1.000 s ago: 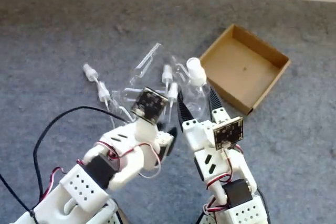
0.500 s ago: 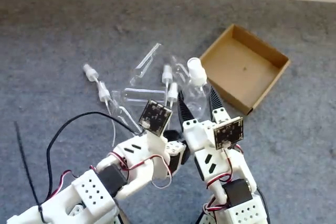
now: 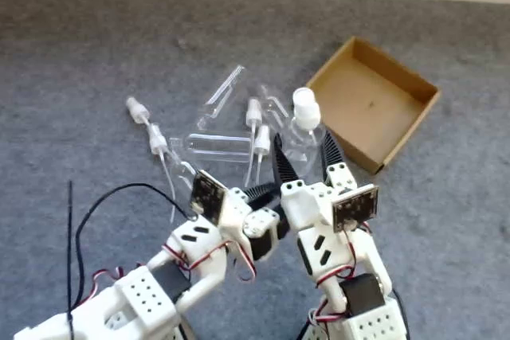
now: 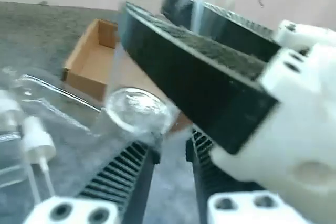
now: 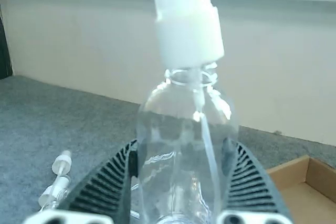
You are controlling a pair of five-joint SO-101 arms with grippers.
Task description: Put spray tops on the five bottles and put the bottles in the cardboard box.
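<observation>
Right gripper (image 3: 304,153) is clamping a clear round plastic bottle (image 3: 305,134) by its body. Its black ribbed fingers (image 5: 110,179) are pressing on either side. The bottle is standing upright in the grip, right of the tabletop's middle, just beside the wall of the open brown cardboard box (image 3: 373,49) that is nearest the arms.

A white spray top (image 3: 305,106) is sitting on the bottle's neck. In the right wrist view its thin dip tube is running down inside the bottle, and the neck rim is showing just under the cap. Whether the cap is fully seated: cannot tell.

Left gripper (image 3: 268,191) is sitting low, just beside the right gripper on its left side, pointing toward the bottle. In the left wrist view its two fingers are standing a narrow gap apart, gripping nothing. The bottle's round base is showing just beyond their tips, with one finger of the right gripper crossing in front.

The cardboard box is lying on the grey carpeted tabletop (image 3: 96,45), toward the far right.

Left of the held bottle, around the tabletop's middle, four loose white spray tops (image 3: 137,109) are lying among several clear bottles on their sides (image 3: 211,146). The exact bottle count is hard to tell, since they are transparent and overlapping.
</observation>
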